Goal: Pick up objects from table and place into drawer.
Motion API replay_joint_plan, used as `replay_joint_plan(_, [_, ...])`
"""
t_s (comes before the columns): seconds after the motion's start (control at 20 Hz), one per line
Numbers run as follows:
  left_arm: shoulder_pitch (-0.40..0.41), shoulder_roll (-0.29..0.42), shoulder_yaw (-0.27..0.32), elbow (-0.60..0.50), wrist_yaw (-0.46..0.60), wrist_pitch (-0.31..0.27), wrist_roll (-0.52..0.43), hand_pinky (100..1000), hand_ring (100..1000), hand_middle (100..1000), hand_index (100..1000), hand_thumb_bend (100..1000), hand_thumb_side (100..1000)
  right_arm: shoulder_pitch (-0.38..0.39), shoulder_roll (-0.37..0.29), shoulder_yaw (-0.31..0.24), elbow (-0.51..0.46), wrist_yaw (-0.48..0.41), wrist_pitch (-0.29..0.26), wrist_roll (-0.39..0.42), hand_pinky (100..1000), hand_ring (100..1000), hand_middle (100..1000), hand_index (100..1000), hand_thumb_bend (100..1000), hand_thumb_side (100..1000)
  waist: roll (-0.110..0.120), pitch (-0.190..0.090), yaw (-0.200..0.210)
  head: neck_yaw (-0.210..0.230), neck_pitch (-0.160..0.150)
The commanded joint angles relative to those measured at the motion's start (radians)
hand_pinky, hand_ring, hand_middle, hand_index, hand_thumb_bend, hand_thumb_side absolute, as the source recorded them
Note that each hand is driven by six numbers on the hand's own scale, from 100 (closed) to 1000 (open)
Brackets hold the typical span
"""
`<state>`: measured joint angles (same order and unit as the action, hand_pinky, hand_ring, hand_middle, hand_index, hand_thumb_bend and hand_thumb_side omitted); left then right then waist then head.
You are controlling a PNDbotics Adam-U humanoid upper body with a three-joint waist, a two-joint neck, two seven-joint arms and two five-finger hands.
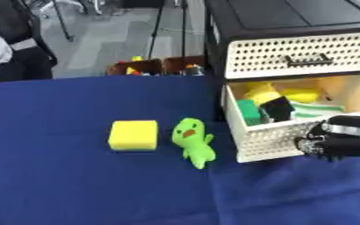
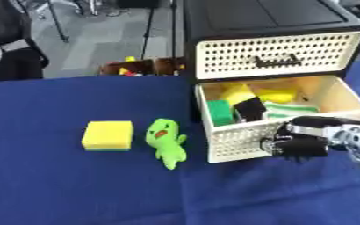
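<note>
A yellow sponge (image 1: 133,135) lies flat on the blue table, left of centre. Beside it on the right lies a green plush duck (image 1: 193,141) with an orange beak. The lower drawer (image 2: 244,138) of a black cabinet stands pulled out, and several yellow, green and black items lie inside it. My right hand (image 2: 300,142) is at the drawer's front wall, near its right end, fingers curled, with nothing visibly held. The left hand appears in neither view.
The cabinet's upper drawer (image 2: 279,55) is closed, with a dark handle. A brown box (image 1: 156,67) of small coloured items stands beyond the table's far edge. A person in dark clothes (image 1: 10,50) is at the far left.
</note>
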<state>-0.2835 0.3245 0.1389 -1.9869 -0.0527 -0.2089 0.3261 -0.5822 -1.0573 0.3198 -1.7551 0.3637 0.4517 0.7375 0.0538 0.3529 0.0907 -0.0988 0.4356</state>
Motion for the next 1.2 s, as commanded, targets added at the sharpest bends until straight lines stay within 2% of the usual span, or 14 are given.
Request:
replay_joint_plan(0.05, [-0.003, 0.008, 0.01, -0.013, 0.005, -0.004, -0.002, 543, 687, 703, 887, 487, 883, -0.028, -0.001, -0.02, 0.057, 0.038, -0.006, 0.035, 538, 784, 809, 822, 100, 1000, -0.001, -0.013, 0.001, -0.003, -0.017])
replay_joint_plan(0.3, [-0.001, 0.005, 0.01, -0.013, 0.009, -0.006, -0.011, 546, 688, 701, 885, 482, 885, -0.054, 0.027, -0.017, 0.102, 0.04, -0.034, 0.035, 526, 772, 797, 824, 100, 1000, 0.0, -0.012, 0.005, -0.005, -0.019])
replay_joint_plan(0.65, [-0.004, 0.001, 0.009, -0.013, 0.016, -0.007, -0.021, 544, 688, 699, 886, 480, 888, -0.051, 0.011, -0.016, 0.002, 0.017, -0.038, 0.042, 528, 774, 798, 823, 100, 1000, -0.003, -0.009, 0.005, -0.005, -0.021])
replay_joint_plan(1.0, [-0.004, -0.007, 0.009, -0.013, 0.024, -0.007, -0.032, 540, 687, 697, 885, 474, 890, -0.073, 0.029, -0.008, 0.019, 0.021, -0.033, 0.039, 529, 773, 799, 825, 100, 1000, -0.005, -0.011, 0.014, -0.006, -0.028])
replay_joint_plan(1.2, [-0.004, -0.014, 0.007, -0.013, 0.026, -0.005, -0.036, 540, 687, 697, 886, 474, 892, -0.097, 0.042, 0.001, 0.056, 0.055, -0.034, 0.03, 535, 779, 804, 825, 100, 1000, -0.007, -0.01, 0.014, -0.01, -0.032])
